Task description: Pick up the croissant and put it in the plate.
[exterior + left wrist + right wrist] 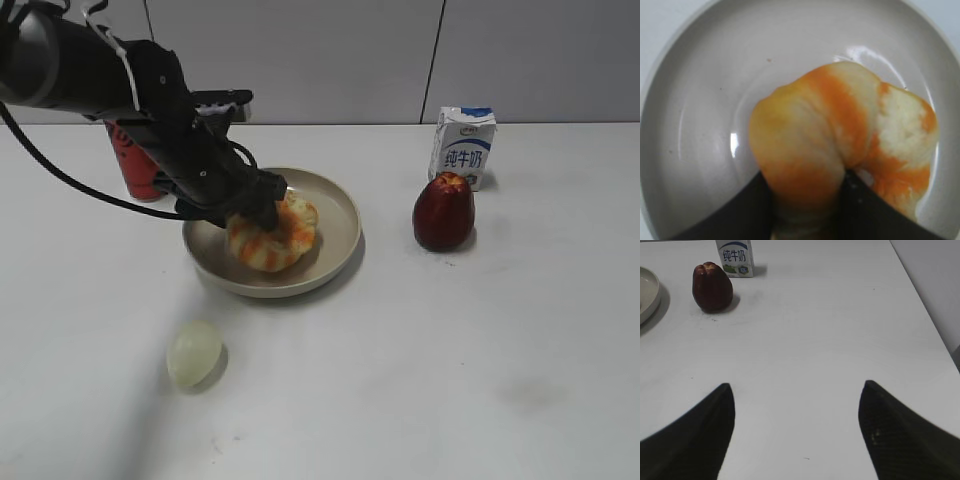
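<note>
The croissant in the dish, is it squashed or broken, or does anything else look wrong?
The croissant looks pinched where the left gripper squeezes it over the plate, but I see no tear or crumbs. The egg, red fruit and milk carton look undisturbed.

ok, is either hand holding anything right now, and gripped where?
Left hand is shut on the croissant, pinching one ridged lobe at its edge, over the plate. Right hand is open, holding nothing.
</note>
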Robot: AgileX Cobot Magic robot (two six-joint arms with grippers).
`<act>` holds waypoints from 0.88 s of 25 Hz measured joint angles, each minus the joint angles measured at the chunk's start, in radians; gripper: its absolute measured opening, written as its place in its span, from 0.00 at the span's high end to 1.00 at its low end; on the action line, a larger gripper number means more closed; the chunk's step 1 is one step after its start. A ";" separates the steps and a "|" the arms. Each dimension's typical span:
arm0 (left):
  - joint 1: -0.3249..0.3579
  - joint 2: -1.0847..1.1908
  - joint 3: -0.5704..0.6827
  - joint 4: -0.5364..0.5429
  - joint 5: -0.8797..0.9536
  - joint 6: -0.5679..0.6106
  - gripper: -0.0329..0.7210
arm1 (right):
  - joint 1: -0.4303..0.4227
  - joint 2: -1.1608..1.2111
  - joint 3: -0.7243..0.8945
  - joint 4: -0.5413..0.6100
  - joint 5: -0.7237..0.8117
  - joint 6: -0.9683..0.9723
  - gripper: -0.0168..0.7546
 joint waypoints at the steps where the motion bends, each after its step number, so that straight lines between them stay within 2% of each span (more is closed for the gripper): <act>1: 0.000 -0.003 -0.010 0.004 0.011 0.000 0.13 | 0.000 0.000 0.000 0.000 0.000 0.000 0.22; 6: 0.000 -0.074 -0.088 0.058 0.140 0.000 0.13 | 0.000 0.000 0.000 0.000 0.000 0.000 0.22; 13: 0.034 -0.350 -0.143 0.187 0.329 -0.012 0.13 | 0.000 0.000 0.000 0.000 0.000 0.000 0.22; 18: 0.154 -0.553 -0.140 0.271 0.471 -0.046 0.15 | 0.000 0.000 0.000 0.000 0.000 0.000 0.22; 22: 0.293 -0.698 -0.065 0.290 0.554 -0.050 0.17 | 0.000 0.000 0.000 0.000 0.000 0.000 0.22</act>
